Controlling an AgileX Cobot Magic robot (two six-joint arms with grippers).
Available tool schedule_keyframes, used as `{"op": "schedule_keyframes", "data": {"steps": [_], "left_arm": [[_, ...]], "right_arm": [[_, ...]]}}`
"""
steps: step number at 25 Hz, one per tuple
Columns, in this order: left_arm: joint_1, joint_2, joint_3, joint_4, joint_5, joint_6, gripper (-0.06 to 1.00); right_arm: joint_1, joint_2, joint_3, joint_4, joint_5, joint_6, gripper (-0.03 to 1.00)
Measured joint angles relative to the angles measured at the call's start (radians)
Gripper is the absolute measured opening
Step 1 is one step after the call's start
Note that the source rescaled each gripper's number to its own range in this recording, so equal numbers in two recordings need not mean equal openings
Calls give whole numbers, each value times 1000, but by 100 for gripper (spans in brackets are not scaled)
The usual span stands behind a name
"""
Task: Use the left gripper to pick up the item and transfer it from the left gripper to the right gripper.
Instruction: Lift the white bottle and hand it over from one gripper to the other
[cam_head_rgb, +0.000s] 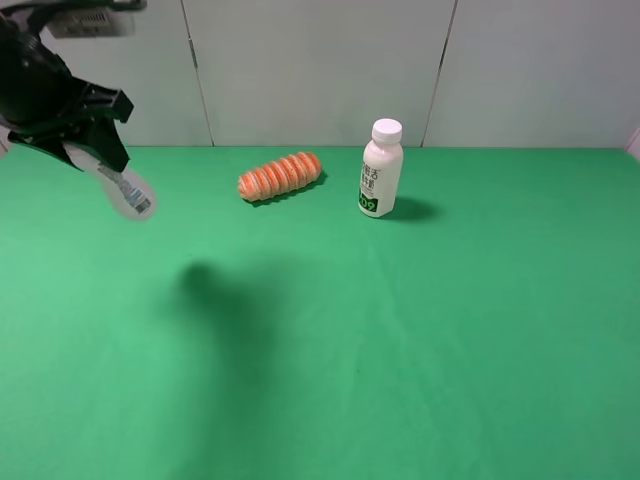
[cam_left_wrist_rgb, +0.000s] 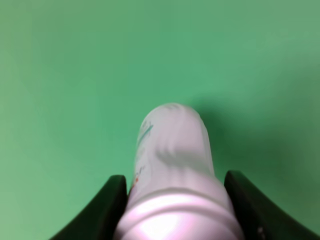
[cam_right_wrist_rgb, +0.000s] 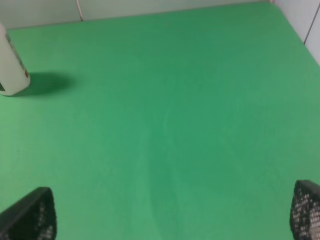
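High above the table's far left, my left gripper (cam_head_rgb: 97, 152) is shut on the item (cam_head_rgb: 127, 191), a small white bottle with a grey-printed label. The bottle hangs tilted, its base pointing down and to the right, and its cap end is hidden inside the gripper. Its shadow lies on the green cloth below. In the left wrist view the item (cam_left_wrist_rgb: 172, 160) fills the gap between the two black fingers (cam_left_wrist_rgb: 107, 212). My right gripper (cam_right_wrist_rgb: 170, 220) is out of the exterior high view. Its own view shows it open wide over bare green cloth, nothing between its fingertips (cam_right_wrist_rgb: 30, 217).
An orange ridged roll (cam_head_rgb: 280, 175) lies at the back middle of the green table (cam_head_rgb: 400, 340). A taller white-capped bottle with a green label (cam_head_rgb: 381, 168) stands upright to its right, also seen as the bottle (cam_right_wrist_rgb: 11, 65) in the right wrist view. White wall panels stand behind.
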Motion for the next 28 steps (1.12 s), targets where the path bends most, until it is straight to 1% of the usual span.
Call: {"op": "schedule_keyframes", "data": {"steps": [4, 11, 15, 17, 21, 24, 28], "left_arm": [[0, -33, 0, -112, 23, 67, 0], [0, -41, 0, -364, 98, 222, 0], [0, -41, 0, -494, 130, 304, 0], [0, -41, 0, -546, 146, 336, 0], [0, -41, 0, -630, 182, 398, 0], [0, -41, 0, -675, 214, 455, 0], [0, -41, 0, -708, 236, 501, 0]], "right_arm": [[0, 0, 0, 0, 0, 0, 100], [0, 0, 0, 0, 0, 0, 100], [0, 0, 0, 0, 0, 0, 100], [0, 0, 0, 0, 0, 0, 100], [0, 0, 0, 0, 0, 0, 100], [0, 0, 0, 0, 0, 0, 100], [0, 0, 0, 0, 0, 0, 100]]}}
